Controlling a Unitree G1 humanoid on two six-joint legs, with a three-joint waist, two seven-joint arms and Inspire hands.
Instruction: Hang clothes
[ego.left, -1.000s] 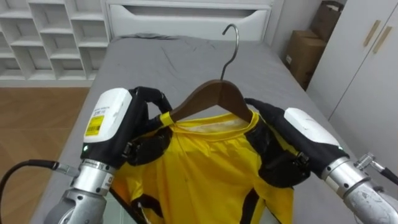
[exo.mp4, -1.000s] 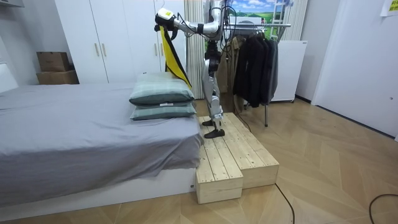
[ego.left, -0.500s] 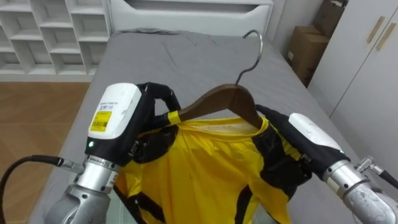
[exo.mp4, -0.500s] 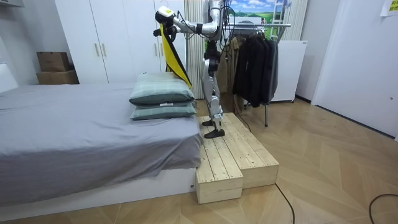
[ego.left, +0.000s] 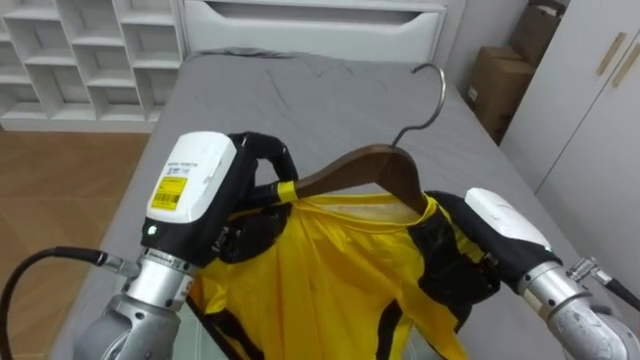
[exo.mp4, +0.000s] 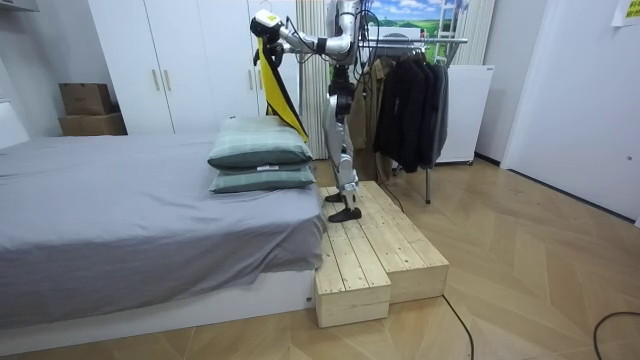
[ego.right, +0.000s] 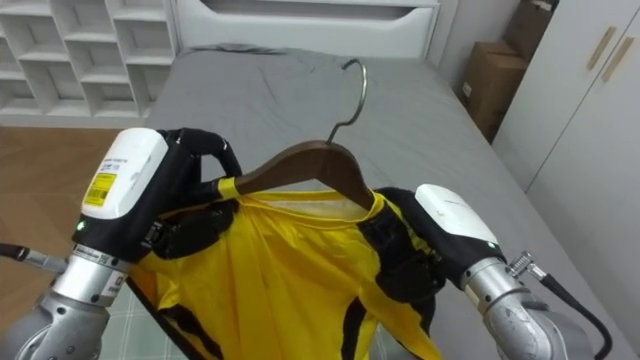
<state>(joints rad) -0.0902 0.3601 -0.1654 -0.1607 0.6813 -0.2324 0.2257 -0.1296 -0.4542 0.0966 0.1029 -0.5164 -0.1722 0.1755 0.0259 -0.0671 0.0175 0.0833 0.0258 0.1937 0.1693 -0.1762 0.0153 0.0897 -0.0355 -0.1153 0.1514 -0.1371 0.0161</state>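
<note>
A yellow shirt (ego.left: 320, 275) with black trim hangs on a brown wooden hanger (ego.left: 362, 166), whose metal hook (ego.left: 432, 88) leans up and to the right. My left hand (ego.left: 205, 190) is curled round the hanger's left shoulder, cloth included. My right hand (ego.left: 478, 245) is closing at the right shoulder. In the right eye view the shirt (ego.right: 270, 275) sits between the left hand (ego.right: 140, 185) and the right hand (ego.right: 435, 235). In the room view I stand on a wooden platform (exo.mp4: 380, 250) and hold the shirt (exo.mp4: 272, 90) high above the pillows.
A grey bed (ego.left: 300, 100) lies below the hanger, with white shelves (ego.left: 80, 50) to its left and cardboard boxes (ego.left: 510, 70) to its right. Behind me a clothes rack (exo.mp4: 420, 42) carries dark garments. Two pillows (exo.mp4: 260, 160) lie on the bed by the platform.
The hanger has tilted, its hook swinging to the right. The left hand has kept its grip and risen slightly; the right hand has moved down a little and begun to close.
</note>
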